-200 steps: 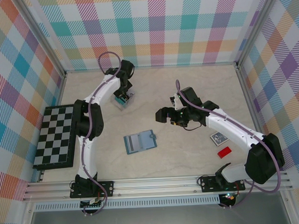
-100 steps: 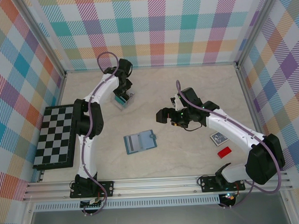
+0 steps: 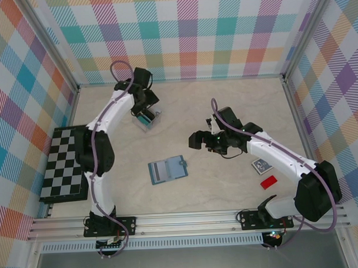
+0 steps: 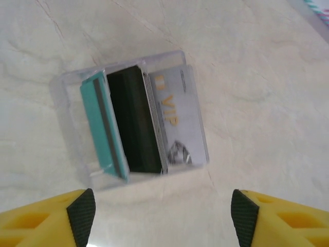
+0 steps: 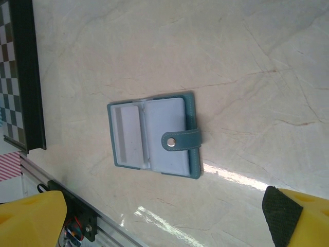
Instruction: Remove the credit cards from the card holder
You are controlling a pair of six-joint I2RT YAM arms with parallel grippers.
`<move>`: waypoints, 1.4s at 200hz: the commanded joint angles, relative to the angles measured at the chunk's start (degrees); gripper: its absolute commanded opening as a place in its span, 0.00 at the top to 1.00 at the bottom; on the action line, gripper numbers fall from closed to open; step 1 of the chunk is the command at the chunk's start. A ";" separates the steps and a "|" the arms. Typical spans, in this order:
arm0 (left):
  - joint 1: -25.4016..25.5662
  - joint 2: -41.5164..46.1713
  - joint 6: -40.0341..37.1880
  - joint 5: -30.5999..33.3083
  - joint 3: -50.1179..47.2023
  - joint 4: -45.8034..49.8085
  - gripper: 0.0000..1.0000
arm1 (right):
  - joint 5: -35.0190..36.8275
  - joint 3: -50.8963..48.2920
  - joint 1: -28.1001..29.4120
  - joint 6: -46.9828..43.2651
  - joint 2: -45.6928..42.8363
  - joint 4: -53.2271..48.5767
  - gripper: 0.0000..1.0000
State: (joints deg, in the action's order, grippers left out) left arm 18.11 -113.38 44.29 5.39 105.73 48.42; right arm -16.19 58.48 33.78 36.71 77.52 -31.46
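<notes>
— Question: how does the left gripper (image 4: 162, 218) stand?

— Spread wide, with nothing between its yellow fingers (image 4: 41, 218). It hangs over a small clear box (image 4: 131, 126) at the far left of the table (image 3: 225, 103), not touching it. Inside the box are a teal card, a black one and a silver one marked VIP.

— And the right gripper (image 5: 164, 221)?

— Wide apart too, and empty. It hovers over the middle of the table, its arm reaching in from the base on the right.

— Where is the card holder (image 5: 154, 135)?

— Flat on the table, lying open, and neither gripper touches it. From above it sits between the two arms, a little left of centre, toward the near edge. It has two teal panels, and the closing tab with its snap is folded across one of them. A pale card with a grey stripe shows in the other pocket.

— Anything else around?

— A checkerboard (image 3: 65, 164) lies along the left edge. On the right, beside the right arm, a patterned blue card (image 3: 262, 164) and a red card (image 3: 268, 181) lie close together, loose on the table.
</notes>
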 commanded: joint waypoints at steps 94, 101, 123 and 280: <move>-1.59 33.65 -8.39 -9.09 -35.61 -6.35 0.00 | 2.71 -3.42 3.73 5.65 -3.97 0.46 0.00; -1.51 35.02 -8.12 -10.03 -37.33 -6.48 0.00 | 3.15 -3.22 4.58 5.74 -3.88 0.37 0.00; -1.52 39.60 -7.24 -13.18 -42.79 -7.65 0.00 | 4.21 -2.66 7.63 6.30 -3.26 0.69 0.00; 1.93 49.86 -0.36 -25.74 -66.57 -17.82 0.10 | 1.46 10.20 18.84 3.62 20.44 3.88 0.12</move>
State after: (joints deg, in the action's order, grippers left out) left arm 19.44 -62.83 41.67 -17.17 40.91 33.93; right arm -13.30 65.10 51.77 42.19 95.00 -26.85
